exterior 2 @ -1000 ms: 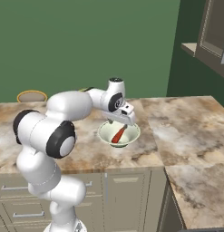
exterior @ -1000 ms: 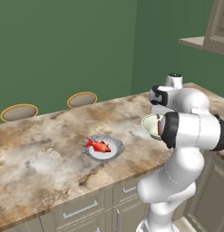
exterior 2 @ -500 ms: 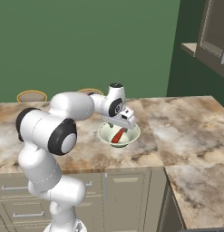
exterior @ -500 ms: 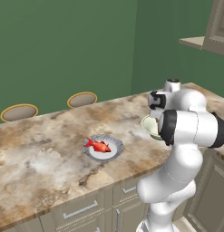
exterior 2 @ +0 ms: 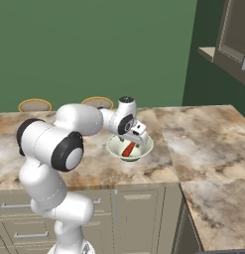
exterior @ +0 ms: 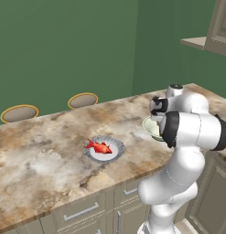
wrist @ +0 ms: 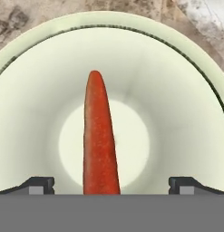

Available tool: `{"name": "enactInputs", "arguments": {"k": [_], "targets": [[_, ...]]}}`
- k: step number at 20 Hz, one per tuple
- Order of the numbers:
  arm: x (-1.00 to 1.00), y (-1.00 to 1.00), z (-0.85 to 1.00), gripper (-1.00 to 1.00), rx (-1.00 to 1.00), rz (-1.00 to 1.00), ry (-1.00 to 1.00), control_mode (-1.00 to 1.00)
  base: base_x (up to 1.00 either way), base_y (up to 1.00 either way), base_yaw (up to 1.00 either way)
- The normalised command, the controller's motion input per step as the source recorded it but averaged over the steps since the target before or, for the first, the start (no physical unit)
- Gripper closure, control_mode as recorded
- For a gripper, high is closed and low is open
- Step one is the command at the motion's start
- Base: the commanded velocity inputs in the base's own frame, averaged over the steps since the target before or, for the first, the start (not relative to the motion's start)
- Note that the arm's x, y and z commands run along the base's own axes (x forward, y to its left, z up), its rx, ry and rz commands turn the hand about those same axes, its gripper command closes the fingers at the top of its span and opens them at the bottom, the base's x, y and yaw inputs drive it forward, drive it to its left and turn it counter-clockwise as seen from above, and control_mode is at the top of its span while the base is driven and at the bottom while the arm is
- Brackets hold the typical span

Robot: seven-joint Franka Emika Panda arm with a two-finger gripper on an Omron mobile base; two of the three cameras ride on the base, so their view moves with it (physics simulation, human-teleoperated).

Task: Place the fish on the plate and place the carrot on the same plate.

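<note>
Left base view: the small bright red-orange fish with a forked tail (exterior: 99, 147) is lying flat in the small round grey-white plate with the ridged rim (exterior: 116, 154), which is sitting on the marbled brown stone surface (exterior: 41, 155). The white arm is reaching over a deeper cream bowl (exterior: 149, 124) well apart to the right of the plate; the gripper is hiding behind the arm here. Two round tan-rimmed stool seats (exterior: 19, 113) are standing behind the surface.

Right base view: the gripper (exterior 2: 133, 142) is hanging just over the cream bowl, and the small reddish-orange tapered carrot (exterior 2: 128, 149) is leaning inside it. The plate is not showing in this view.

Hand view: the carrot is lying across the bowl's pale well, pointed end running up the far wall, thick end passing below the frame between the two dark fingertips (wrist: 38, 185). The fingertips are standing wide apart at either side, touching nothing, so the gripper is spread and carrying nothing.

Judgement: the fish half of the task is looking done; the step in hand is picking up the carrot. Doing it well is calling for a straight descent with the carrot centred between the fingertips, closing across its thicker half rather than the slim tip, and clearing the bowl's curved wall so that the bowl is not getting nudged.
</note>
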Motion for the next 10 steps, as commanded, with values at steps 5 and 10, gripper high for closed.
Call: {"name": "enactInputs", "arguments": {"k": [5,10], "targets": [[0.01,0.00,-0.14,-1.00,0.00,0.00,-0.03,-1.00,0.00,0.00,0.00],[0.02,0.00,-0.10,-1.00,0.00,0.02,0.00,-1.00,0.00,0.00,0.00]]}}
